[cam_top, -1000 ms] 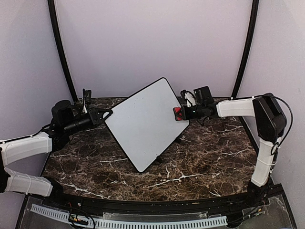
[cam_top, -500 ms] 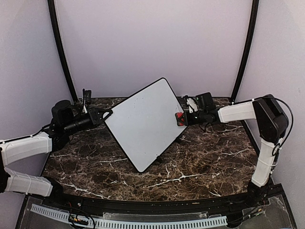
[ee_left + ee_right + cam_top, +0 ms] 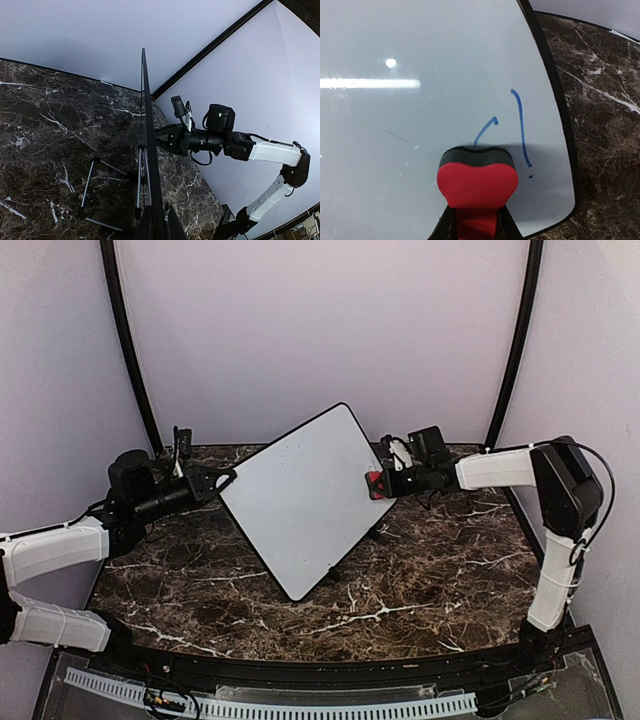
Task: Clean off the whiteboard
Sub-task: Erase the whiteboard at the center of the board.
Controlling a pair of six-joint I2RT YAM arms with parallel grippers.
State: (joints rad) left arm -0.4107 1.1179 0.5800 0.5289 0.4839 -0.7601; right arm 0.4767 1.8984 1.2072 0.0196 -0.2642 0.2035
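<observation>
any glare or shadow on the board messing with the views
Right wrist: a bright streak and a dot of glare on the whiteboard, soft shadow to the right of the eraser, blue marks sharp. Top external: even light, marks too small to see. Left wrist: board edge-on, no glare.

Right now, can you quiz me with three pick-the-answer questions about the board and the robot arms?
1. Where is the red eraser? A lying on the table; B in the right gripper, at the whiteboard; C stuck to the wall.
2. What colour are the marker strokes on the whiteboard? A green; B black; C blue.
3. How is the whiteboard? A flat on the table; B tilted up, left gripper shut on its edge; C folded.
Answers: B, the right wrist view shows it pinched at the board; C, two blue lines show above the eraser; B, the top view shows it slanted.
</observation>
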